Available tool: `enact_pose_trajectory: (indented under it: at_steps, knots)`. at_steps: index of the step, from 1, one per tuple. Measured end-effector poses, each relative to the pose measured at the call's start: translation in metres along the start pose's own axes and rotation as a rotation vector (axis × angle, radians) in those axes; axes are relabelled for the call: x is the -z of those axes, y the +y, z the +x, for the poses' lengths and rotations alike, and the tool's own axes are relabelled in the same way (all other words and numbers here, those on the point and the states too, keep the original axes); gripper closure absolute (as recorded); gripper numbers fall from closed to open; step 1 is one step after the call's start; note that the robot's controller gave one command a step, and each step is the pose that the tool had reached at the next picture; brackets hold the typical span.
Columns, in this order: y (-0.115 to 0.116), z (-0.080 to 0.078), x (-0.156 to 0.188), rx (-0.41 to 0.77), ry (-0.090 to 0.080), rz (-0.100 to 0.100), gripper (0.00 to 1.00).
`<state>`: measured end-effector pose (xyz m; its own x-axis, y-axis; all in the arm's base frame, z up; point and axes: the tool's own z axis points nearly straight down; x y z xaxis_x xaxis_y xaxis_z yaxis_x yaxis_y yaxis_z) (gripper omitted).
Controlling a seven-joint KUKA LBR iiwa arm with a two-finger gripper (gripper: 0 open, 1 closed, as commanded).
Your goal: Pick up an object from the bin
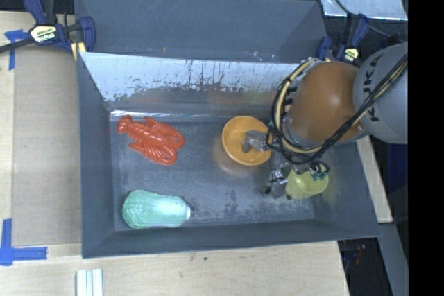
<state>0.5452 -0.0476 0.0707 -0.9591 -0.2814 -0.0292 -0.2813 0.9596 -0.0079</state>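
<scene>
My gripper (276,184) hangs low at the right end of the bin, mostly hidden under the arm's orange cover. It sits between an orange-yellow bowl (239,142) on its left and a small yellow-green pear-shaped fruit (305,185) on its right, close to both. A grey metal part of the gripper reaches over the bowl's right rim. Whether it touches either thing is hidden.
A red toy lobster (150,138) lies at the left of the bin floor. A pale green cabbage-like toy (155,210) lies in the front left corner. The arm comes in over the bin's right wall.
</scene>
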Motion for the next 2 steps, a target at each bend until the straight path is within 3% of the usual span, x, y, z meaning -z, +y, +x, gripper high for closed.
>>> enact_pose_trajectory:
  at_steps: [1,2]
  knots:
    - [0.0,0.0,0.0,0.0,0.0,0.0,0.0]
    - [-0.05,0.021,0.0,-0.065,-0.004,0.001,1.0]
